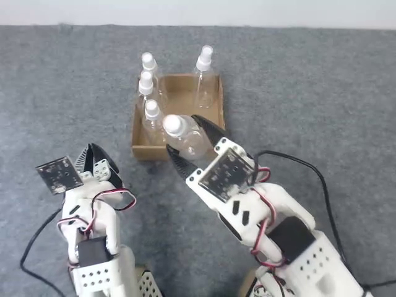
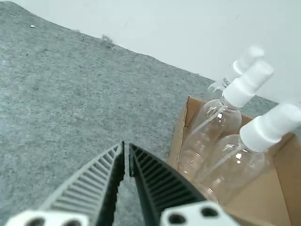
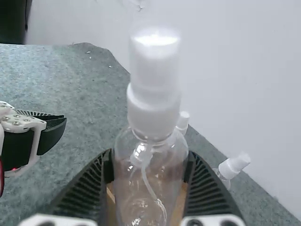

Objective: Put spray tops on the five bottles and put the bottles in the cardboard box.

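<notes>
Toppling threatens the boxed bottles (image 1: 151, 116) if the right gripper (image 1: 182, 133), fingers clamped on the fifth bottle (image 1: 192, 142), lowers it crookedly; fingers of the left gripper (image 2: 126, 148) are closed.

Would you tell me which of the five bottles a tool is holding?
The bottle in the right tool; the other four stand free in the cardboard box.

No words, numbers or signs can be read here. Each clear plastic bottle (image 1: 204, 83) is bare, the brown cardboard box (image 1: 180, 99) is plain, and marks on the small dark circuit boards (image 1: 59, 174) are too tiny to read.
</notes>
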Controlling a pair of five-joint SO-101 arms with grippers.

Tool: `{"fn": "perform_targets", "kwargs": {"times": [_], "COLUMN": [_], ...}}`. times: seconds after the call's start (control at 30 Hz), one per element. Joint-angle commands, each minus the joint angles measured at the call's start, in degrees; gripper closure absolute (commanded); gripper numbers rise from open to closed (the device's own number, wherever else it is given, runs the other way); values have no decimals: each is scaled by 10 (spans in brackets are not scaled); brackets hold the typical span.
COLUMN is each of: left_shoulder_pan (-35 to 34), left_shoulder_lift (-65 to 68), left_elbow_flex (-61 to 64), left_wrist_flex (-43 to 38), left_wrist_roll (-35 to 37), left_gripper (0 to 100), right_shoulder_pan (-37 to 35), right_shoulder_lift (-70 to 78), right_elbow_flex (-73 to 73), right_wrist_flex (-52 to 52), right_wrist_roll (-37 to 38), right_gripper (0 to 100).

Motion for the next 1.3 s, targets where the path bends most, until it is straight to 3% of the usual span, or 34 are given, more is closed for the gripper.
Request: {"fn": "perform_targets", "kwargs": {"times": [0.0,0.33,1.27], "left_shoulder_pan": [-5,-6,-7], "left_shoulder_lift": [-11,-11,-11], "left_elbow_flex": [-6,-6,-6], "left_wrist_flex": [-3,-3,-3], "left_wrist_roll": [-5,-5,-5], "left_gripper": [988,988,988], "right_shoulder_pan": [29,120,133], "right_shoulder_lift": [37,124,280], "right_elbow_flex": [-40,-40,-40], "right_wrist_flex": [-40,-122,-228], "right_wrist_roll": [-25,-112,-144], "right_gripper": [961,961,962]}}
